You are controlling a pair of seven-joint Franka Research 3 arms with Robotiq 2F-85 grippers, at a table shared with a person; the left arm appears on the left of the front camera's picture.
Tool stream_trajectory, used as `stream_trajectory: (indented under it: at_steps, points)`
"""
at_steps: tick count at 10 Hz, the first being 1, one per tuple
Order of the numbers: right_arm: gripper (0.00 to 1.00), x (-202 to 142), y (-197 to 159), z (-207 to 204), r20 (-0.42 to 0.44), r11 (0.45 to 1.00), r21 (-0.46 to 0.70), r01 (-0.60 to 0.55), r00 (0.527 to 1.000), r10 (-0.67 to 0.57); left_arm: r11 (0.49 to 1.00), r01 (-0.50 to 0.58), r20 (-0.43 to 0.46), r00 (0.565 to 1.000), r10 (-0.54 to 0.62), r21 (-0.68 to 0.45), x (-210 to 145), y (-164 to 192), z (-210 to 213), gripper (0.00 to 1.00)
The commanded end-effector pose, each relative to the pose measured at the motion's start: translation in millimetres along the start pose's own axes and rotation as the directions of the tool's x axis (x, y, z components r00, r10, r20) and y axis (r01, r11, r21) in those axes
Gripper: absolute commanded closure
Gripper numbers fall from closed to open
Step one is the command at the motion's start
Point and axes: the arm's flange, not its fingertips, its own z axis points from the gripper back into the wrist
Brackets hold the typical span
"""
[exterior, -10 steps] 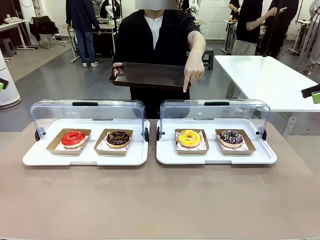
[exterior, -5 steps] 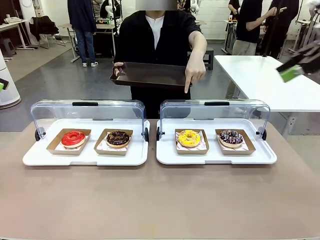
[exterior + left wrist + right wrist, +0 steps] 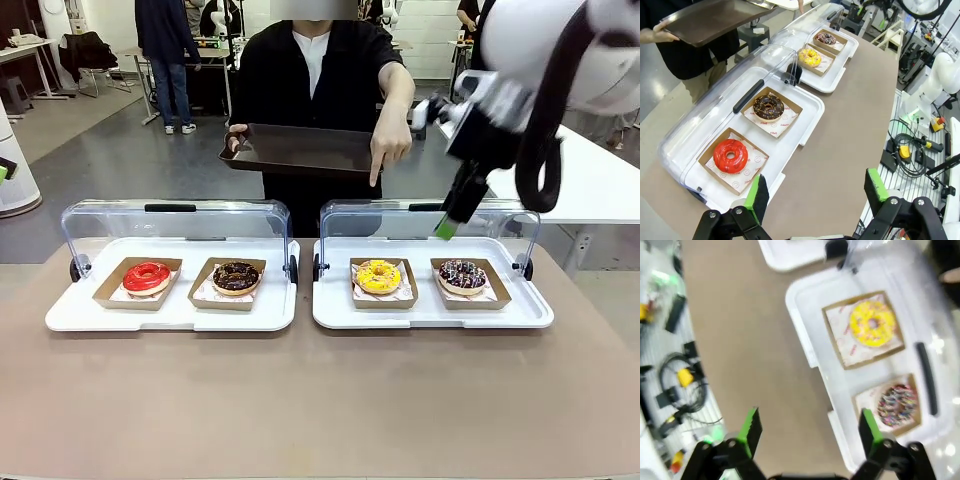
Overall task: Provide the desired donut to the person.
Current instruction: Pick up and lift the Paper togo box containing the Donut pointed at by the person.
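Observation:
Four donuts lie in paper trays on two white trays: red point(image 3: 147, 276), chocolate point(image 3: 236, 276), yellow point(image 3: 378, 275) and sprinkled chocolate point(image 3: 462, 274). The person point(image 3: 315, 70) holds a dark tray point(image 3: 300, 150) and points one finger point(image 3: 373, 178) down, above the yellow donut. My right gripper point(image 3: 447, 224) hangs over the right white tray, above the sprinkled donut. In the blurred right wrist view it stands open point(image 3: 809, 429), with the yellow donut point(image 3: 872, 324) and sprinkled donut point(image 3: 896, 403) below. My left gripper point(image 3: 816, 190) is open, high off the table's left end, with the red donut point(image 3: 730, 155) nearest.
Clear lids point(image 3: 175, 225) point(image 3: 430, 222) stand raised behind each white tray point(image 3: 60, 315) point(image 3: 530, 312). Bare brown tabletop point(image 3: 320, 400) stretches in front of the trays. A white table point(image 3: 540, 160) stands at the far right. Cables and gear point(image 3: 910, 150) lie beside the table.
My right arm has swung in from the far right edge to above the right white tray. The person's pointing hand and tray have stayed put. The donuts have not moved.

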Motion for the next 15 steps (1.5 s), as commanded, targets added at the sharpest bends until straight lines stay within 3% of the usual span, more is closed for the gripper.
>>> stream_trajectory:
  at_steps: [1, 4, 5, 6, 13, 15]
  points:
    - [0.00, 6, 8, -32, -0.059, 1.000, -0.017, -0.022, 0.998, 0.021, 1.000, 0.002, 0.006, 1.000, -0.002, -0.004, 0, 0, 0, 0.00]
    - [0.00, 8, 10, -56, -0.042, 1.000, -0.008, -0.027, 0.999, 0.027, 1.000, 0.002, 0.006, 1.000, -0.002, -0.004, 0, 0, 0, 0.00]
    - [0.00, 0, 12, -52, 0.041, 0.999, 0.043, -0.004, 0.999, 0.002, 1.000, 0.002, 0.006, 1.000, -0.002, -0.004, 0, 0, 0, 0.00]
    - [0.00, 13, 14, -55, -0.057, 0.998, 0.014, -0.054, 0.997, 0.055, 1.000, 0.002, 0.006, 1.000, -0.002, -0.004, 0, 0, 0, 0.00]
    - [0.00, 13, 15, -56, -0.039, 0.998, 0.026, -0.051, 0.998, 0.052, 1.000, 0.002, 0.006, 1.000, -0.002, -0.004, 0, 0, 0, 0.00]
    - [0.00, 36, 8, -76, -0.135, 0.995, 0.025, -0.093, 0.986, 0.096, 1.000, 0.002, 0.006, 1.000, -0.002, -0.004, 0, 0, 0, 0.00]
